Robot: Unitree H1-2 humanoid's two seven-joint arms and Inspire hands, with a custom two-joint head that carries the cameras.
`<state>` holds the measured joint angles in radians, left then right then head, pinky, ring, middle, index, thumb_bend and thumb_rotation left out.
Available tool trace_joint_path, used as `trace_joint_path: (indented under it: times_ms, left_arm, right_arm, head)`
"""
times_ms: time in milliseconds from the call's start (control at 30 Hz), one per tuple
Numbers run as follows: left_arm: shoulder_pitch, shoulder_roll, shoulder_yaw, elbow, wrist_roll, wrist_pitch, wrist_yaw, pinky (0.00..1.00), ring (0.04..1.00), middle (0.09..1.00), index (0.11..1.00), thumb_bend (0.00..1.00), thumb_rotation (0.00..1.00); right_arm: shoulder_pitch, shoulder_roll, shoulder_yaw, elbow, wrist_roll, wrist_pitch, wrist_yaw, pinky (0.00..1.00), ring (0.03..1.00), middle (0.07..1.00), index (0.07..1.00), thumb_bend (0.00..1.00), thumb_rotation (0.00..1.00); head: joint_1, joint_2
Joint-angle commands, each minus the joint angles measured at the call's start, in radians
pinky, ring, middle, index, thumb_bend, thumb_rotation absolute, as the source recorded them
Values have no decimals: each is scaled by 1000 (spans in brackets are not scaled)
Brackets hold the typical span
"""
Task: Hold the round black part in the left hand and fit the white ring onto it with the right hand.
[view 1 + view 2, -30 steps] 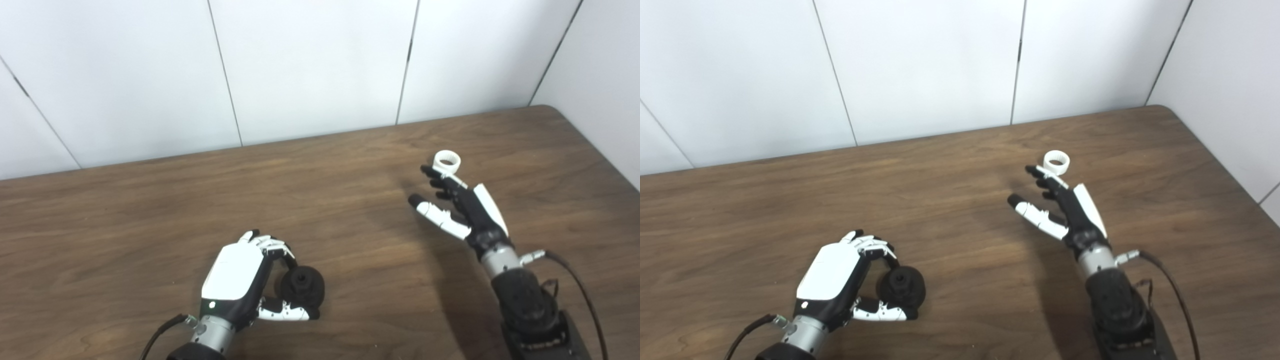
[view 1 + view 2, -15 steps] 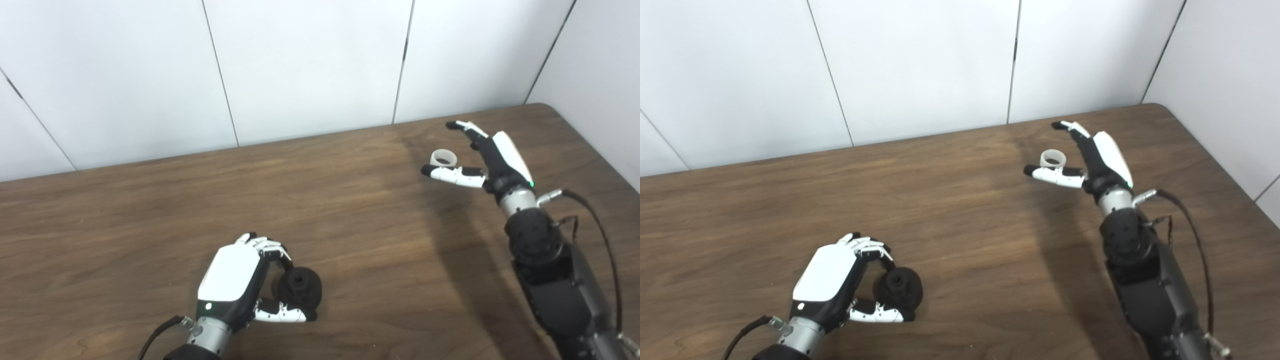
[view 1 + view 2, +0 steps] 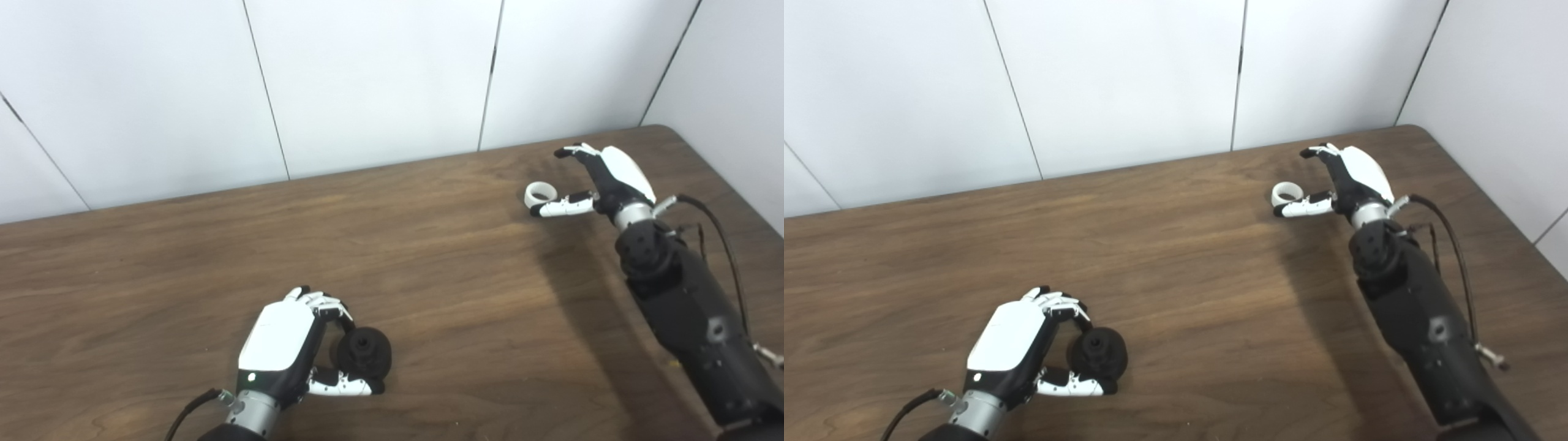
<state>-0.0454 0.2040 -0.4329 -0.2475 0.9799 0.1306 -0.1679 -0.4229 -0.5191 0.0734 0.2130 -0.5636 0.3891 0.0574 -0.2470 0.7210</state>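
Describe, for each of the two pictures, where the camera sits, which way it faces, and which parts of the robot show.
Left eye view: on the head, looking down and forward at the wooden table and white wall; both arms enter from below.
Right eye view: beside it, a little to the right, facing the same way; the same arms show.
Shared: left hand around the round black part, right hand open by the white ring.

One round black part [image 3: 365, 351], one white ring [image 3: 539, 193], two robot hands.
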Motion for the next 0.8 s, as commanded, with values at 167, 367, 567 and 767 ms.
trace_joint_path:
  times_ms: [167, 367, 567, 767]
  left_arm:
    - [8, 27, 5, 1, 29, 4, -26, 925, 834, 748, 486, 523, 55]
    - [12, 23, 6, -11, 26, 12, -38, 928, 838, 750, 486, 522, 55]
    - [13, 25, 7, -12, 27, 10, -36, 917, 833, 749, 486, 522, 56]
    - [13, 26, 7, -16, 26, 12, -43, 924, 835, 750, 486, 522, 55]
  right_arm:
    - [-107, -50, 45, 64, -34, 6, 25, 939, 982, 967, 778, 800, 333]
    - [-132, -47, 63, 93, -31, 31, 39, 956, 987, 970, 758, 809, 304]
    - [-145, -48, 86, 122, -32, 28, 46, 945, 987, 963, 726, 804, 280]
    - [-146, -48, 93, 135, -36, 25, 39, 936, 982, 952, 701, 791, 276]
  head:
    - [3, 3]
    - [8, 9]
    - [8, 12]
    - [9, 13]
